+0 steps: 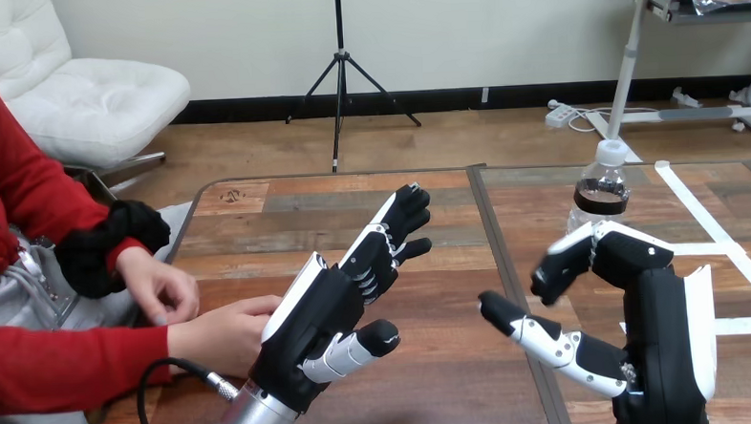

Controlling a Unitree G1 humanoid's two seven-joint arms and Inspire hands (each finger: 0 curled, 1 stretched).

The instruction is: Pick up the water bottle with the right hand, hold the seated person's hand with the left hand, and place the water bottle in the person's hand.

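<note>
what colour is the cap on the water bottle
The bottle cap is white, clearest in the head view.

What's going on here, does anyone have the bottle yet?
Nobody holds the water bottle yet; it stands upright on the wooden table. The right robot hand is curled just in front of it, fingers not around it. The left robot hand is open, beside the person's nearer hand, not gripping it; whether they touch is unclear.
</note>
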